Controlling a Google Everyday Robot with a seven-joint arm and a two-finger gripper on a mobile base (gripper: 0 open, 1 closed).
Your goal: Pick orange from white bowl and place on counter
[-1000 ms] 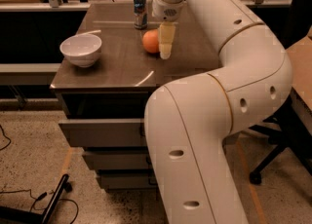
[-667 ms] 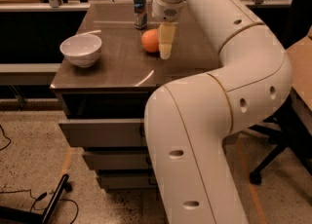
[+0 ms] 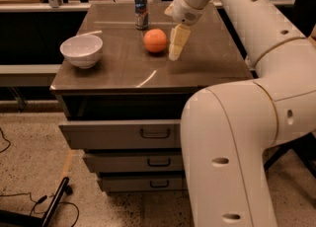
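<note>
The orange (image 3: pixel 155 40) sat on the counter (image 3: pixel 148 75), upper middle of the frame, outside the white bowl (image 3: pixel 81 50). The bowl stood well apart, over at the left side of the top. The gripper (image 3: pixel 177 43) hung just right of the orange, pointing down, its tip close to the surface. Whether it touched the fruit was too close to call, but the gripper was wide open. A can (image 3: pixel 141 9) stood just behind the orange.
</note>
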